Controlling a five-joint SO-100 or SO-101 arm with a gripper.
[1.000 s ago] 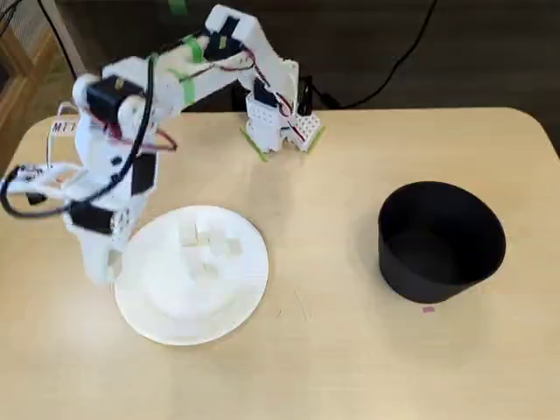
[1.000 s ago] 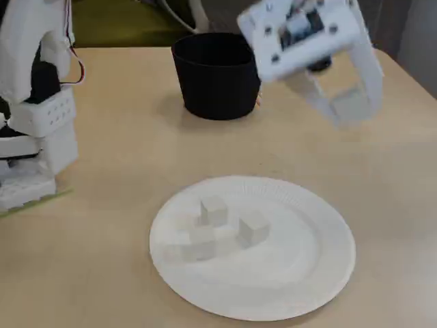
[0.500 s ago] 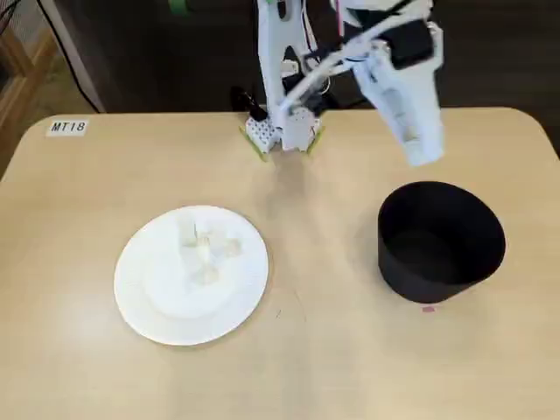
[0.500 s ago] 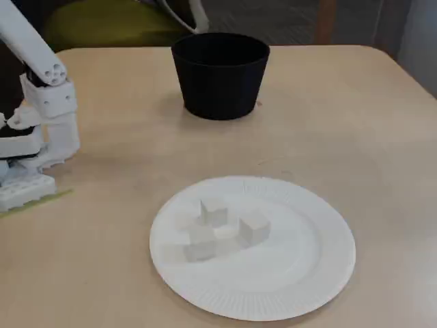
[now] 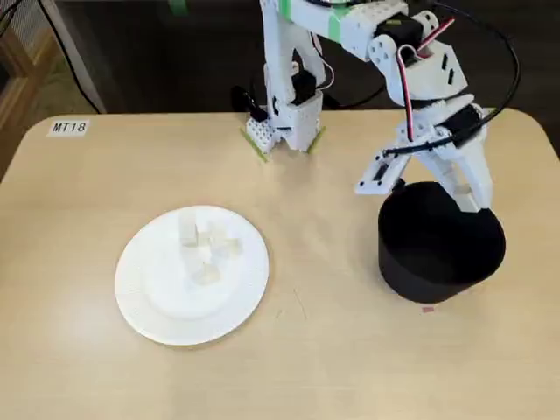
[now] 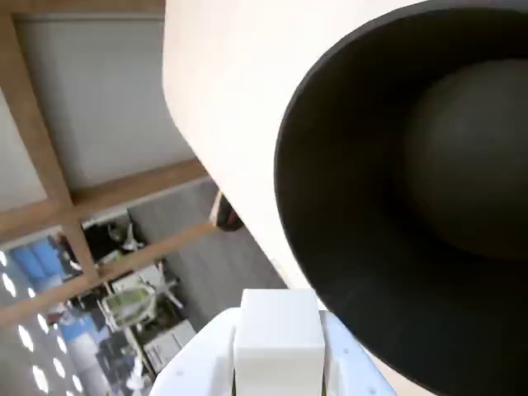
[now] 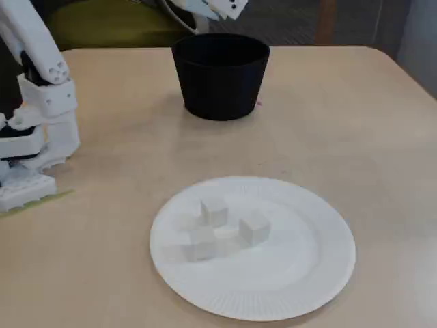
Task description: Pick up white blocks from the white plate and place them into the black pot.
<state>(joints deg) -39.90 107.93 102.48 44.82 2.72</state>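
On the left of a fixed view sits the white plate (image 5: 149, 293), round with a finely ribbed rim, flat on the light wooden table (image 5: 315, 350). A loose cluster of white blocks (image 5: 208, 249) lies on its upper middle part, small off-white cubes, some touching one another; the other fixed view shows the cluster (image 7: 222, 229) more clearly, with three cubes there. Moving right, the arm's white base (image 5: 284, 131) stands at the table's far edge, green tape on it. Further right, the gripper (image 5: 464, 188) hangs over the far rim of the black pot (image 5: 437, 254), a matte, handle-less pot with tall tapered walls, well apart from the plate. In the wrist view the fingers are closed narrowly around one white block (image 6: 276, 338), a clean pale cube held just outside the pot's rim, and the pot's dark inside (image 6: 429, 190) looks bare where visible.
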